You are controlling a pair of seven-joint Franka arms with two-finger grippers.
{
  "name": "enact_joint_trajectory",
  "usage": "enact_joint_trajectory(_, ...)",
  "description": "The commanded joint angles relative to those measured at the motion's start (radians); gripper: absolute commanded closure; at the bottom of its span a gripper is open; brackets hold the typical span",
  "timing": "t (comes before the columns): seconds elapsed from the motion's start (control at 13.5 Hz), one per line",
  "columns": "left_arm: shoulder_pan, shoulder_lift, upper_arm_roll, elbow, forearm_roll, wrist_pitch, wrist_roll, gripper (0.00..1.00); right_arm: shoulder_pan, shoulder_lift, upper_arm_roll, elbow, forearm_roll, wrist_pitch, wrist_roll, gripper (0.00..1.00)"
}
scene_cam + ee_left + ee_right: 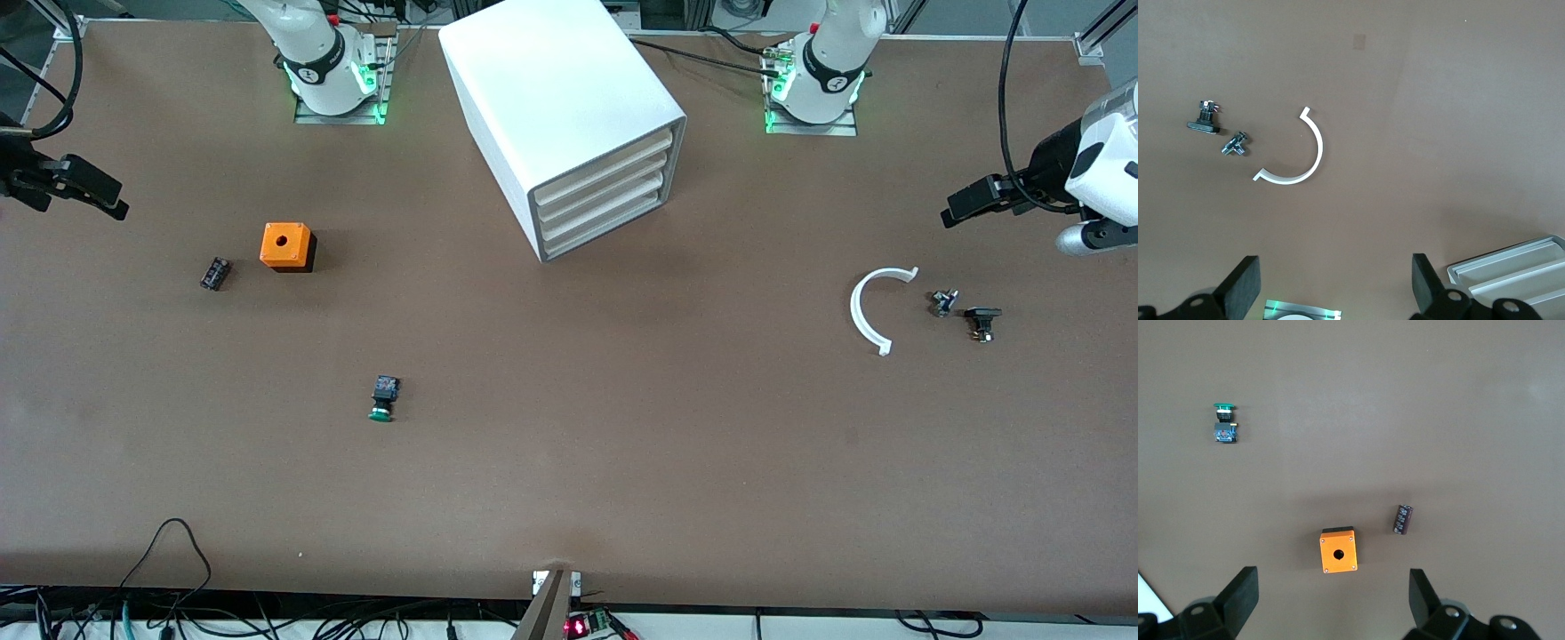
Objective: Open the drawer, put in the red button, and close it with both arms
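The white cabinet (560, 98) stands near the arms' bases at mid table. All its drawers are shut, the second-highest drawer (605, 188) among them. A corner of the cabinet shows in the left wrist view (1511, 273). The red button is out of view in every frame. My left gripper (956, 209) is open and empty, up over the left arm's end of the table; it also shows in the left wrist view (1336, 293). My right gripper (116, 206) is open and empty, up over the right arm's end; it also shows in the right wrist view (1331, 600).
A green-capped button (384, 398) (1225, 423) lies nearer the front camera. An orange box (286, 245) (1338, 551) and a small dark part (215, 273) (1403, 519) lie toward the right arm's end. A white curved piece (867, 311) (1308, 157), a metal fitting (942, 302) and a black part (982, 320) lie toward the left arm's end.
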Motion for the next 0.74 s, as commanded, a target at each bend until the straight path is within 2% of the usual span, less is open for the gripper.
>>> enact_joint_trajectory(0.0,-0.005,0.008,0.000,0.019,0.027,-0.002,0.017,0.00,0.002,-0.001,-0.004,0.015,0.012,-0.016,-0.013,0.00)
enact_joint_trajectory(0.67,-0.002,0.009,0.000,0.019,0.022,-0.003,0.017,0.00,0.002,0.000,-0.003,0.015,0.012,-0.008,-0.014,0.00)
